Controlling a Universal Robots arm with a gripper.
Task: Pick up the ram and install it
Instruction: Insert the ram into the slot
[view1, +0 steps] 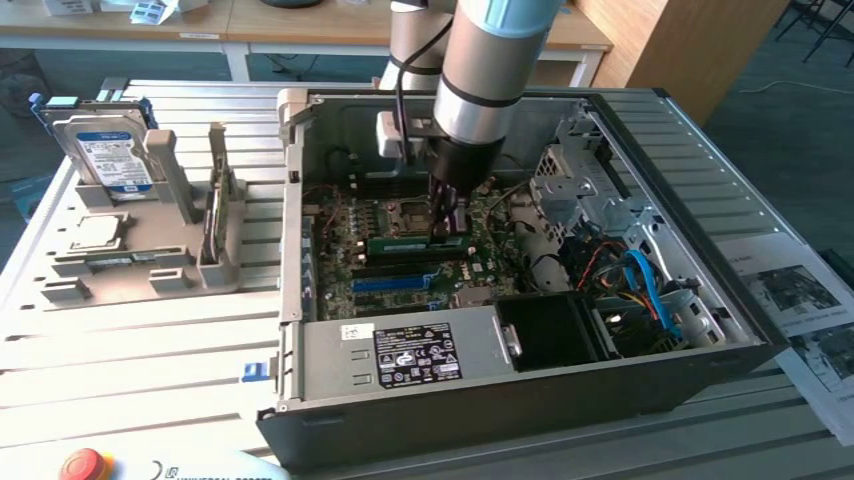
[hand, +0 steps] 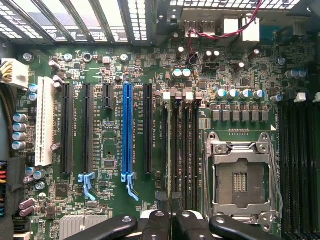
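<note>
The hand (view1: 450, 212) reaches straight down into the open case (view1: 601, 395), its fingers (hand: 157, 222) drawn nearly together. I judge it is clamped on the top edge of the ram (view1: 416, 242), which shows in the exterior view as a green stick right under the fingertips.

The ram lies along the bank of slots (hand: 182, 150) just beside the socket (hand: 240, 182), near the middle of the motherboard (hand: 107, 135). Holding it by the top edge keeps its lower edge free to meet a slot. The vertical reach suits pressing it straight in.

In the wrist view the ram is edge-on and merges with the dark slot lines, so I cannot tell which slot it is over. Nor can I tell whether it is seated, partly in, or just above. The fingertips cover the point of contact, and the arm (view1: 487, 70) hides the back of the board in the exterior view.

Well apart, toward the worktop's (view1: 134, 340) edge on the exterior view's left, a grey fixture (view1: 134, 265) holds a hard drive (view1: 114, 160) upright. The fixture's far edge is in sight.
</note>
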